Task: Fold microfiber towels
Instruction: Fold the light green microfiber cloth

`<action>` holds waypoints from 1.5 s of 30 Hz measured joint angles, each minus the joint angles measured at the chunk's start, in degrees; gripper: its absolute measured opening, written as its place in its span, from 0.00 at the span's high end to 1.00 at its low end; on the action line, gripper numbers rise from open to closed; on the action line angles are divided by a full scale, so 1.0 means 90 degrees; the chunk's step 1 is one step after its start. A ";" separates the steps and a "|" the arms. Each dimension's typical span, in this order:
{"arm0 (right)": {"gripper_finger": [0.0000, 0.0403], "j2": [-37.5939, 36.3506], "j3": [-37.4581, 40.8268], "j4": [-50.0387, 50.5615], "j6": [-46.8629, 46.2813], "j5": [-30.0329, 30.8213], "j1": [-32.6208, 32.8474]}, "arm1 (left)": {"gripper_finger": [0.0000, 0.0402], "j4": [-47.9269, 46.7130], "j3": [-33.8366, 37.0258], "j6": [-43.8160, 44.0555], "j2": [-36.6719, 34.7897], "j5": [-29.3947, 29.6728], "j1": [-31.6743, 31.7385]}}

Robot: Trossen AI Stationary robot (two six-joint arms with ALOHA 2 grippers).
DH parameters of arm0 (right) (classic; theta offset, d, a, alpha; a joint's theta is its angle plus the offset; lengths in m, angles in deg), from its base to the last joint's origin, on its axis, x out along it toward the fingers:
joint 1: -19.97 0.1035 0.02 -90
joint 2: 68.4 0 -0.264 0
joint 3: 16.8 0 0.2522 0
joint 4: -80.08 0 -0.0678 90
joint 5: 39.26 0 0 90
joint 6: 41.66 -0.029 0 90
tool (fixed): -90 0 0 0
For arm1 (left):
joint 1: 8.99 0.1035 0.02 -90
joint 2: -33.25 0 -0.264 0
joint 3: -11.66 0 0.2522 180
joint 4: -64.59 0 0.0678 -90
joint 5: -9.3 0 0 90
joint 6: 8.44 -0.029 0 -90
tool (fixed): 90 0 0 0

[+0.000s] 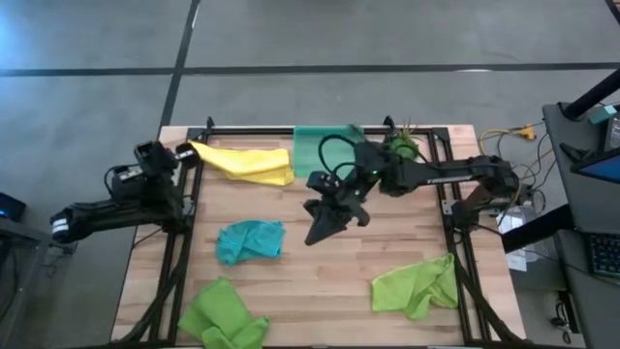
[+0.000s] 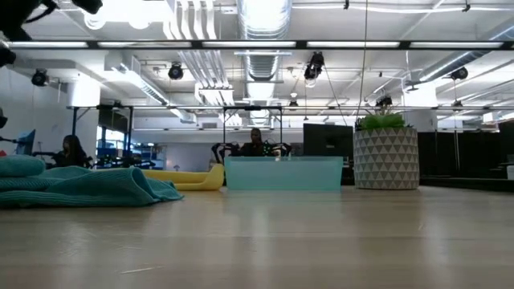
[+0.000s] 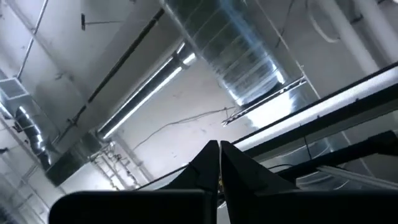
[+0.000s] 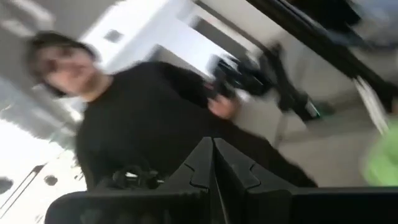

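Several microfiber towels lie crumpled on the wooden table. The yellow towel is far left and the teal towel is centre left. One lime green towel lies at the near left, another at the near right. My right gripper is shut and holds nothing. It hangs level above the table's middle, right of the teal towel. My left gripper is shut, holds nothing and is raised at the table's left edge, pointing up at the ceiling.
A translucent green tray stands at the far middle, with a potted plant to its right. A black frame borders the table. A person in black stands beyond the table in the right wrist view.
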 joint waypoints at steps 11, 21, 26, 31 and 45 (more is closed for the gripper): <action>0.98 -0.0454 -0.0014 0.6608 0.2679 0.1014 0.0866 | 1.00 -0.4318 -0.3067 -0.0646 0.1312 -0.4156 -0.0026; 0.98 -0.0910 0.0210 0.9417 0.4125 0.4360 0.2364 | 1.00 -0.9980 -0.5264 -0.2673 0.2467 -0.5037 -0.1005; 0.98 -0.1431 0.1091 0.9365 0.3315 0.4545 0.2823 | 1.00 -1.2146 -0.5661 -0.3886 0.3205 -0.3137 -0.2393; 0.98 -0.2555 0.2714 0.7932 0.2177 0.4351 0.3024 | 1.00 -1.2331 -0.5664 -0.4055 0.3837 -0.1766 -0.3522; 0.84 -0.4586 0.5813 0.6857 0.1847 0.4337 0.2983 | 1.00 -1.1947 -0.5676 -0.3869 0.4816 -0.1607 -0.3790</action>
